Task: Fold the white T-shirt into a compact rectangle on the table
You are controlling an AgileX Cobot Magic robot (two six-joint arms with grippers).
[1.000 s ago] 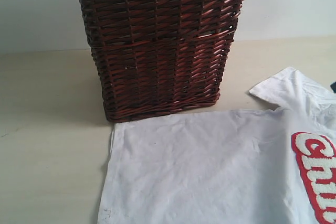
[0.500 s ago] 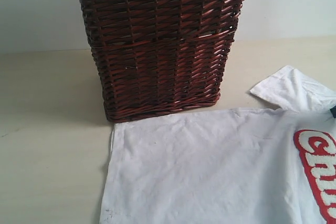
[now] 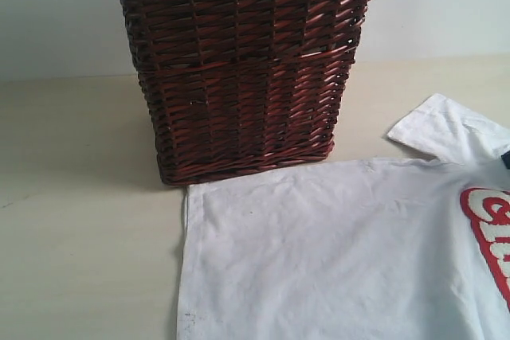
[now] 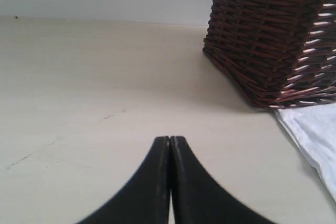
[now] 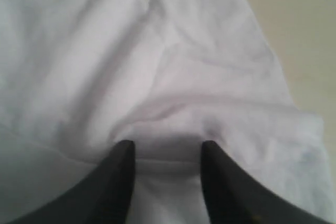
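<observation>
The white T-shirt lies flat on the table, with its hem edge towards the left and one sleeve pointing to the back right. Its red-outlined lettering is cut off by the right edge. In the right wrist view my right gripper stands open over wrinkled shirt cloth, and a raised fold sits between its fingertips. My left gripper is shut and holds nothing, well up over bare table. A corner of the shirt lies off to its side.
A tall brown wicker basket with a lace-trimmed liner stands just behind the shirt's hem corner, and also shows in the left wrist view. A pale wall runs behind the table. A small dark part shows at the right edge.
The whole shirt has slid to the right. Its hem edge moved away from the left and the lettering went further out of frame. The sleeve shifted slightly right.
</observation>
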